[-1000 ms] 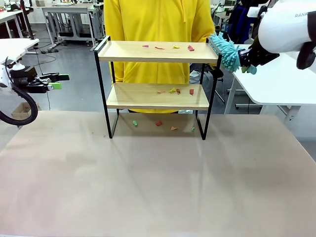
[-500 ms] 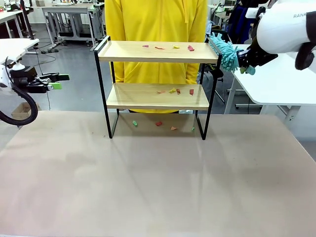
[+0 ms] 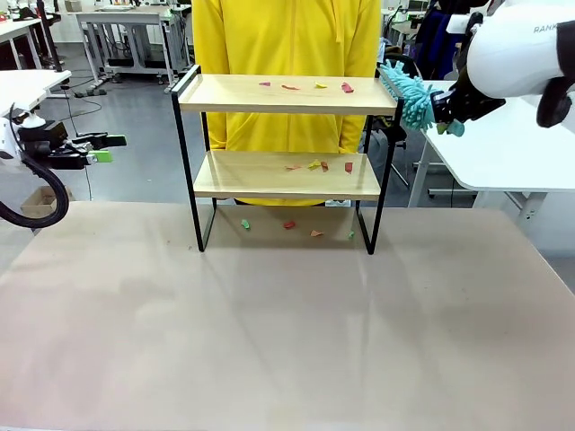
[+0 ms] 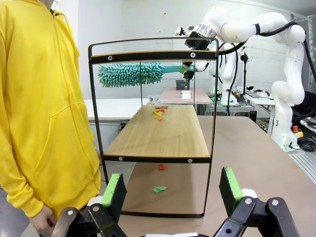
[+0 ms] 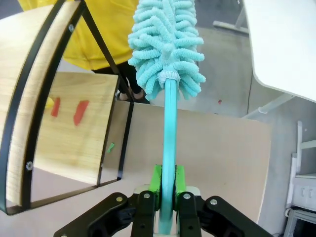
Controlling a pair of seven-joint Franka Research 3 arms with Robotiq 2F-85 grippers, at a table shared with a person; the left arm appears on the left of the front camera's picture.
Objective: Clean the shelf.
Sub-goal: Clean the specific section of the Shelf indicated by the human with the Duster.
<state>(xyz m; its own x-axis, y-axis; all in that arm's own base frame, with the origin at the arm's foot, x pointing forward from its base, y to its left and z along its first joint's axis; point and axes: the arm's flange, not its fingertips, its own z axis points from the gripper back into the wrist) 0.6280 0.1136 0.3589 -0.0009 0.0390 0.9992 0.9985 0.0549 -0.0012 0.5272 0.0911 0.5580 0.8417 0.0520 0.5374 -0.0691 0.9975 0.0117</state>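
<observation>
Now, one two-board shelf (image 3: 243, 175), four scraps (image 3: 347, 87) on top, right gripper (image 5: 166, 183) pinching one teal duster (image 5: 165, 39), left gripper (image 4: 172, 190) spread.

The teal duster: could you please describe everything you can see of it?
The fluffy teal duster has a head of noodle-like strands on a slim, smooth teal handle, plastic by its look. The right gripper's fingers are shut on the handle. It lies roughly level, head at the right end of the wooden two-tier shelf's top board; contact is unclear.
</observation>
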